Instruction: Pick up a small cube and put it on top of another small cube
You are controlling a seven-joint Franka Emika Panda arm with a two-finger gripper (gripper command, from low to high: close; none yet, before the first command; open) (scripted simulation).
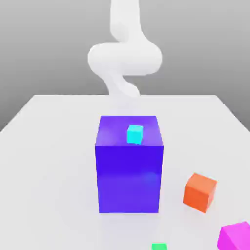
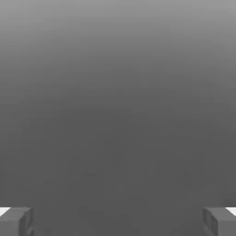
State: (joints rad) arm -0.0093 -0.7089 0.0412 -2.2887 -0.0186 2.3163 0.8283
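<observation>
Green cube (image 1: 159, 246) lying nearest camera in exterior view, cut by lower edge; magenta cube (image 1: 235, 237) resting on table (image 1: 53, 185) at lower right corner, partly cropped. Orange cube (image 1: 199, 192) sitting behind magenta one, right of big blue block (image 1: 129, 178); cyan cube (image 1: 135, 134) standing on block's top. White arm (image 1: 125, 58) rising behind block. Hand view showing gripper (image 2: 118, 222) spreading fingers wide, nothing between them, against plain grey.
</observation>
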